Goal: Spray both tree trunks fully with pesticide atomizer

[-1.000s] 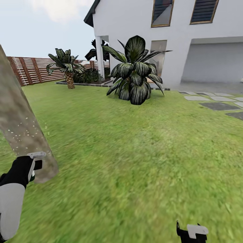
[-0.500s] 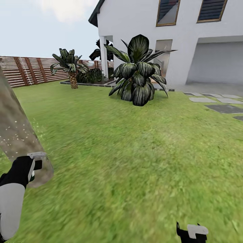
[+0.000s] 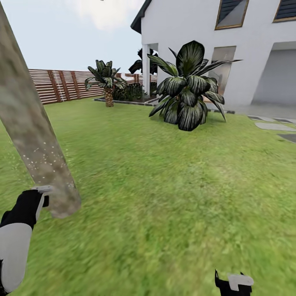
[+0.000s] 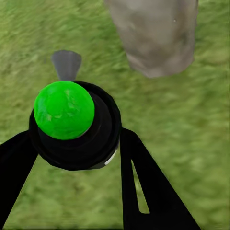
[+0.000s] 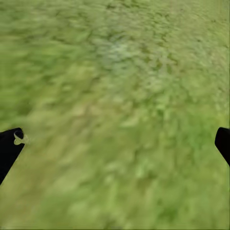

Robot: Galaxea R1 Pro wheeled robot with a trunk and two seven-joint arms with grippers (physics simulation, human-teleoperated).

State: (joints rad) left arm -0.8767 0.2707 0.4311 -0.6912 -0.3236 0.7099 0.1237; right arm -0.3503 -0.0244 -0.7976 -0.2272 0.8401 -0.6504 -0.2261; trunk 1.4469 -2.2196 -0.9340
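Observation:
A pale mottled tree trunk (image 3: 31,127) rises slanted at the left of the head view, its base in the lawn, with white specks on its lower part. My left gripper (image 3: 35,201) sits just beside that base, shut on the pesticide atomizer (image 4: 72,122), a black bottle with a bright green cap. Its grey nozzle (image 4: 66,63) points over the grass close to the trunk's foot (image 4: 155,36). My right gripper (image 3: 232,283) hangs low at the bottom right; in the right wrist view its fingertips (image 5: 8,148) stand wide apart over bare grass, holding nothing.
A big dark-leaved shrub (image 3: 187,96) stands ahead before the white house (image 3: 193,28). A short palm (image 3: 105,82) and the brown slat fence (image 3: 61,84) lie farther back. Grey stepping stones (image 3: 273,126) are at the right. Lawn stretches between.
The whole view has swung left, so house, shrub and fence sit farther right and the trunk fills more of the left side. Both arms keep their places in the picture.

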